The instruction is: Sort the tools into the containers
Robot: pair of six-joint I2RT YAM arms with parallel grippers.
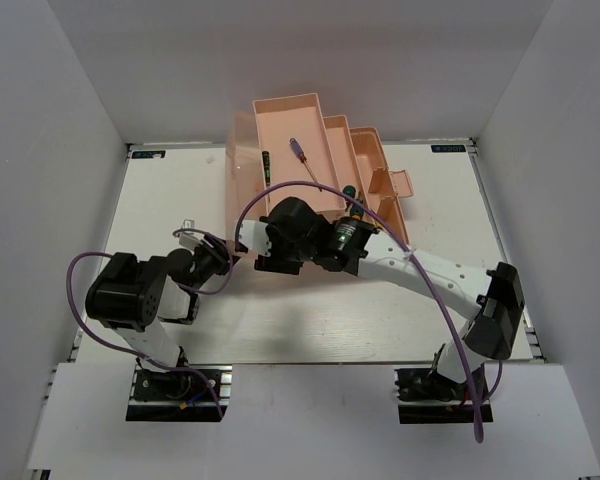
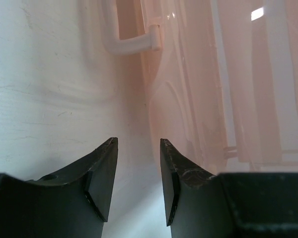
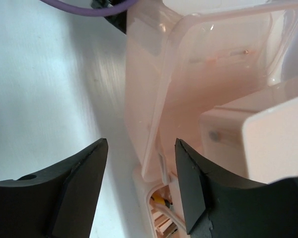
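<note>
The peach-pink toolbox (image 1: pixel 280 125) stands open at the far middle of the table, its trays stepped out to the right. A dark green-handled screwdriver (image 1: pixel 266 164) and a longer-shafted screwdriver (image 1: pixel 306 160) lie in its trays. A yellow pliers handle (image 3: pixel 160 200) shows inside a lower compartment in the right wrist view; the rest of the pliers is hidden. My right gripper (image 1: pixel 273 264) is open and empty over the toolbox's near left corner (image 3: pixel 154 124). My left gripper (image 1: pixel 231 249) is open and empty just left of the toolbox wall (image 2: pixel 188 99).
The white toolbox handle (image 2: pixel 131 43) lies ahead of my left gripper (image 2: pixel 138 141). My right gripper (image 3: pixel 140 143) straddles the box edge. The table left of the left arm is bare. White walls enclose the table on three sides.
</note>
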